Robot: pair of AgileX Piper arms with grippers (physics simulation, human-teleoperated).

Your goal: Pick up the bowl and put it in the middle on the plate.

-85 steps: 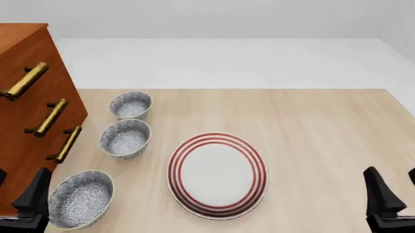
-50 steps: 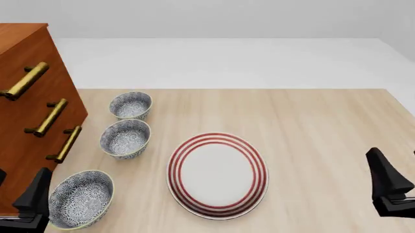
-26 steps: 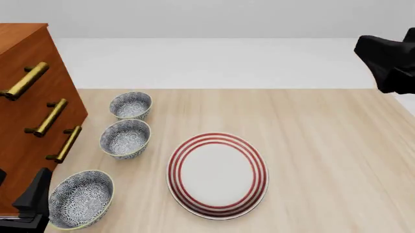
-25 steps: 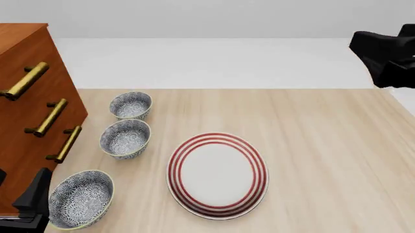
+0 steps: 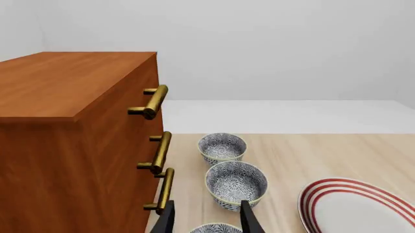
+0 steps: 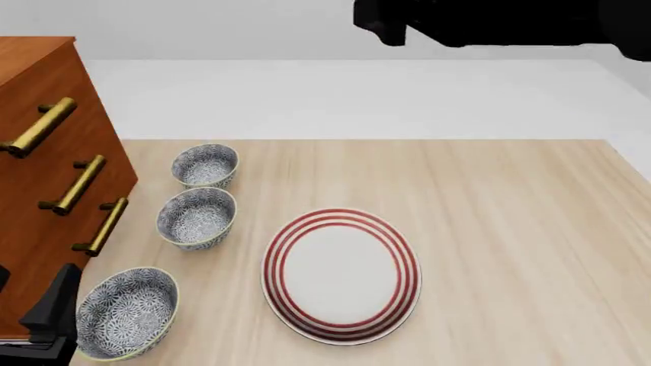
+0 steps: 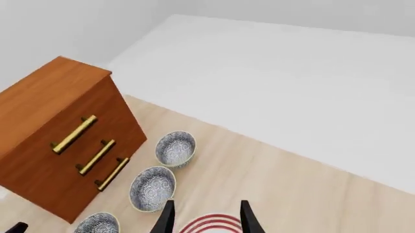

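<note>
The bowl (image 6: 127, 313) I take to be the one wanted is the nearest of three patterned bowls. It sits upright on the wooden table (image 6: 508, 229) close to the front corner of the chest of drawers (image 6: 36, 221), and apart from the red-ringed plate (image 6: 342, 276) to its right. The left gripper (image 5: 209, 217) hangs just beside it on the chest side with its fingers spread and nothing between them. In the left wrist view only this bowl's far rim shows, low between the fingertips. The middle bowl (image 6: 197, 217) and far bowl (image 6: 204, 165) line up beyond it. To grasp well, the left gripper should probably come down with one finger inside and one outside the wall on the side away from the chest, keeping clear of the brass handles (image 6: 100, 226). The right gripper (image 7: 206, 217), likewise parted and empty, is held high over the table's near side and should stay off the plate.
</note>
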